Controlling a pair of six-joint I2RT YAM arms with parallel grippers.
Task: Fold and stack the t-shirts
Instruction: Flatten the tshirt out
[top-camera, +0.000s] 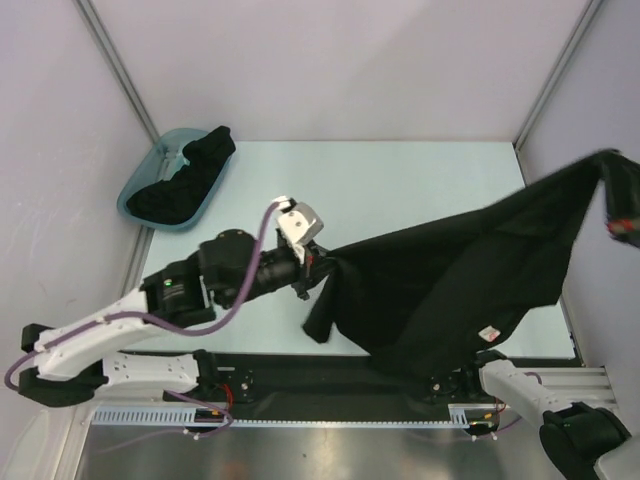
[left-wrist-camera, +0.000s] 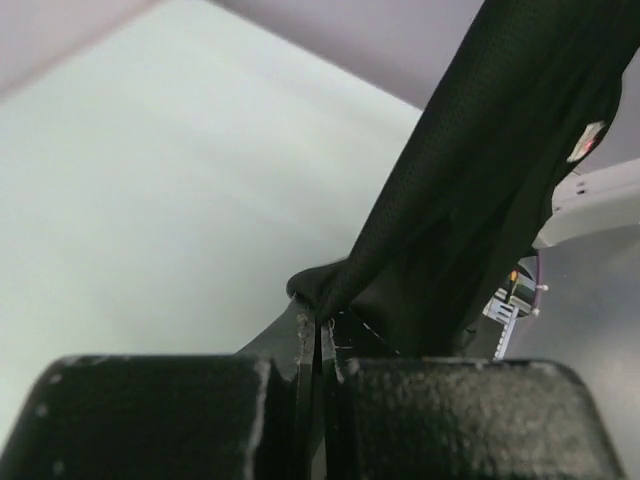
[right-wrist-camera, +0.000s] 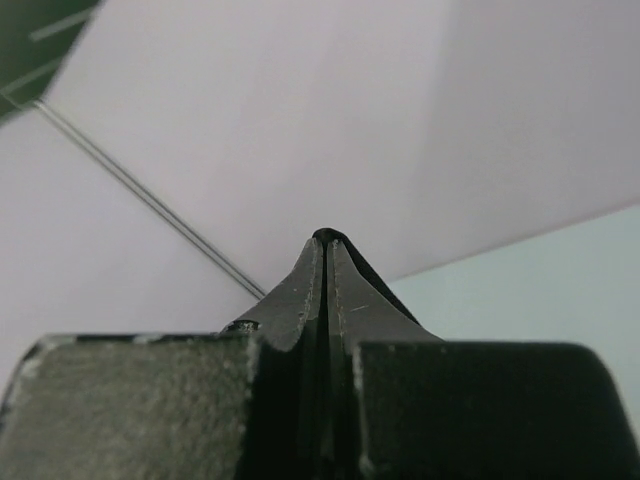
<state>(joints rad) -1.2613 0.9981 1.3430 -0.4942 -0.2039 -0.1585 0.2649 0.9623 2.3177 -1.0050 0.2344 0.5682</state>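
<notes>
L arm (top-camera: 150, 300) reaches high over table (top-camera: 400, 180) centre, L gripper (top-camera: 312, 268) clamped on t-shirt (top-camera: 450, 270) edge. R arm (top-camera: 520, 385) raised at right, R gripper (right-wrist-camera: 326, 245) pinching far corner. Shirt stretched betw both, long axis left-right, right end higher.

black t-shirt (top-camera: 450, 270) stretched taut midair, second t-shirt (top-camera: 185, 180) crumpled far-left

Right tool (top-camera: 623, 224) partly off-frame
</notes>
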